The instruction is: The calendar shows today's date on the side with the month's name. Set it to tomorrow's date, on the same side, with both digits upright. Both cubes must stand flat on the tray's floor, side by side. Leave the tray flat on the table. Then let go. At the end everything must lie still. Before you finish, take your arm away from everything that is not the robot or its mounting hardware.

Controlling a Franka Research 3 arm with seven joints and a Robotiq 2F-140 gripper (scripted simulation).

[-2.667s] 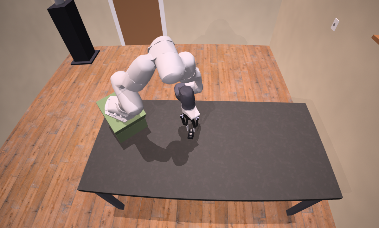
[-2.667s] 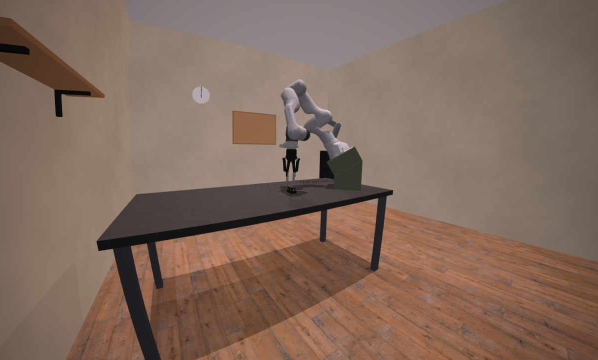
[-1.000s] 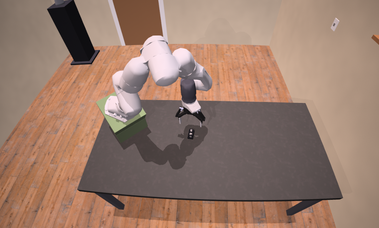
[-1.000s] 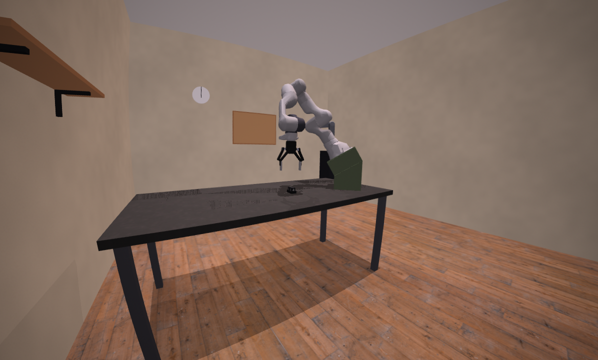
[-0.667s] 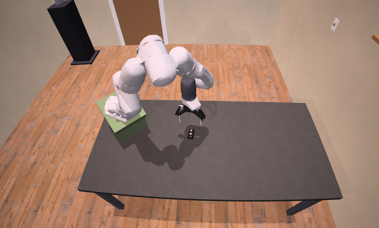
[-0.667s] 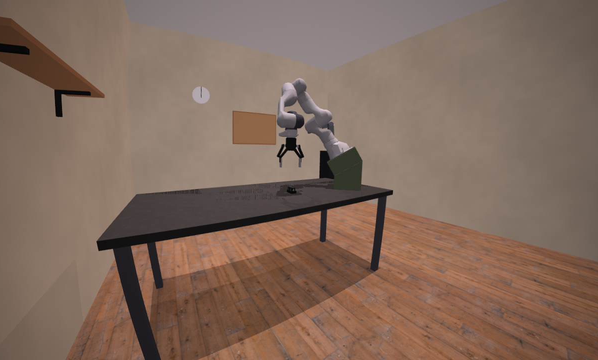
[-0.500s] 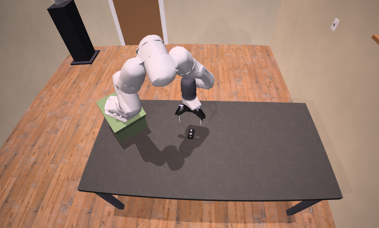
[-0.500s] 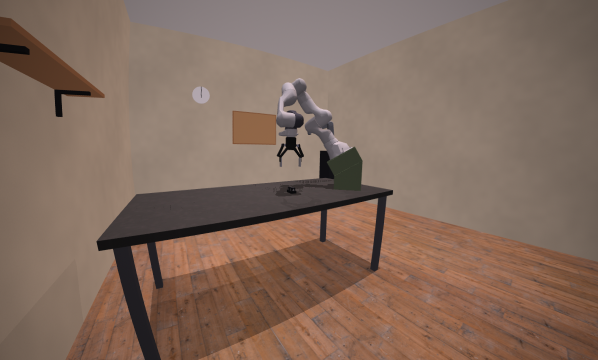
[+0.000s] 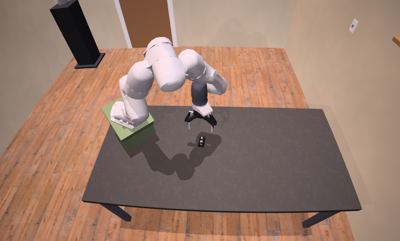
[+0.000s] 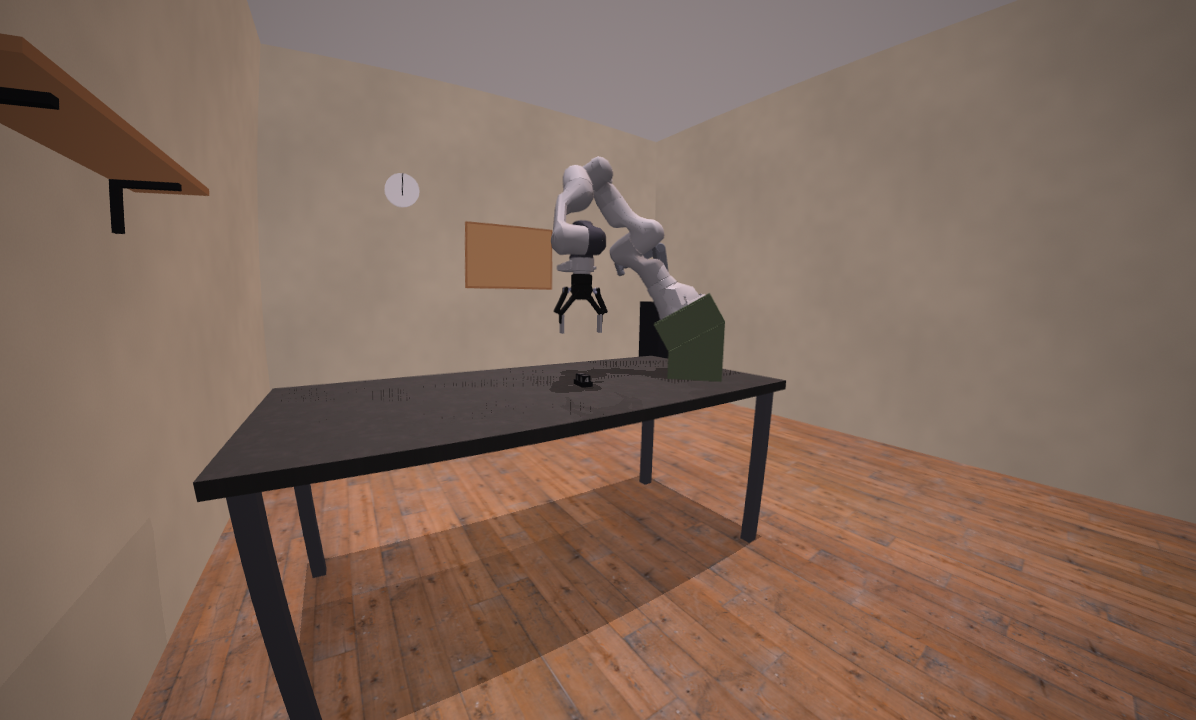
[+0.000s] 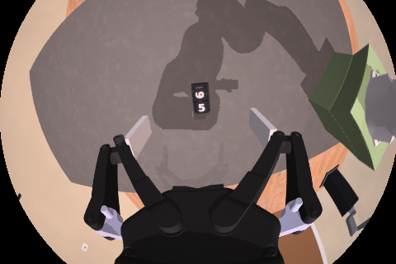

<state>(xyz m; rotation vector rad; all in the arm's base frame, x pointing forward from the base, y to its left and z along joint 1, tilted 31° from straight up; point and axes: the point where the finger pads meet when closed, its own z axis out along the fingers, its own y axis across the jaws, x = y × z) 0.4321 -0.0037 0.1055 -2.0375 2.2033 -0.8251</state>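
A small black tray (image 9: 199,146) (image 11: 192,96) lies on the table and holds two black cubes side by side. One cube (image 9: 201,137) (image 11: 201,107) has a white 5 on top. The other cube (image 9: 201,141) (image 11: 200,95) has a white digit on top that reads as 6 or 9. A pale mark at that cube's outer end is too small to read. In the exterior view the calendar (image 10: 582,379) is a small dark shape without legible digits. My gripper (image 9: 200,129) (image 10: 580,329) (image 11: 199,120) is open and empty, well above the calendar. The month's name is not legible.
The dark table (image 9: 270,155) (image 10: 387,420) (image 11: 111,54) carries the calendar. The arm's green base block (image 9: 138,134) (image 10: 696,353) (image 11: 330,82) stands at one end of the table. The arm's shadow falls across the calendar.
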